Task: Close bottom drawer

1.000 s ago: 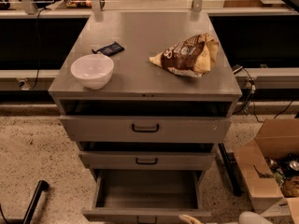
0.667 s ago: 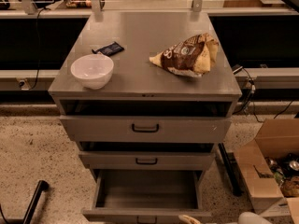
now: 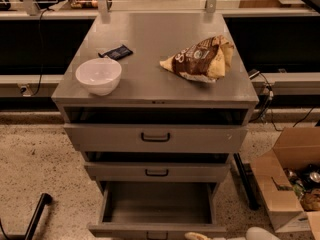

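The bottom drawer of the grey metal cabinet is pulled far out, and its plain grey inside holds nothing. Its narrow front panel and small dark handle sit at the lower edge of the camera view. My gripper shows only as a pale tip at the bottom edge, just right of the handle and in front of the panel. A white rounded part of the arm lies to its right. The two drawers above stand slightly out.
On the cabinet top are a white bowl, a small dark packet and a brown chip bag. An open cardboard box with items stands on the floor at the right. A black bar lies at the lower left.
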Tool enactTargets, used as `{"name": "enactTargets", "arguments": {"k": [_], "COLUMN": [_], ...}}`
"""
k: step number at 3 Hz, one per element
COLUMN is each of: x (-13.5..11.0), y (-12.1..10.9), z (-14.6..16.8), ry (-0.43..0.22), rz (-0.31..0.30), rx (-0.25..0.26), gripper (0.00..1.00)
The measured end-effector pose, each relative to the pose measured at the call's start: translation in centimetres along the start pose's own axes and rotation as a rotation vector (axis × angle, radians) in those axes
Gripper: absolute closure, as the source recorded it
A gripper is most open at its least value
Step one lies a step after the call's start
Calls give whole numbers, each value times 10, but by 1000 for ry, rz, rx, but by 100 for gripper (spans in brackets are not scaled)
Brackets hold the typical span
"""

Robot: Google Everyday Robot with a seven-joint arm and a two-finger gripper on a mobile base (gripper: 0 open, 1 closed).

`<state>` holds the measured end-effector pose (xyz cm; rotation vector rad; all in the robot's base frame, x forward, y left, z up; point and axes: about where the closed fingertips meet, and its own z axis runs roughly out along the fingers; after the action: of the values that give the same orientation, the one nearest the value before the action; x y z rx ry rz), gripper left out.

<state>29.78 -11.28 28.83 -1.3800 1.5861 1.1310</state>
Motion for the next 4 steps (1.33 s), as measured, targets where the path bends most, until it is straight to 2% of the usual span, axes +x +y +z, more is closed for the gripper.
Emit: {"name": "enactTargets", "arguments": {"k": [2,3,4], "x": [41,42,42], "y": [-26,-26,-25], "z": [14,16,18], "ry": [-7,-10,-12], "rz": [-31,-30,-29], "rx": [75,75,72], "gripper": [64,87,100]}}
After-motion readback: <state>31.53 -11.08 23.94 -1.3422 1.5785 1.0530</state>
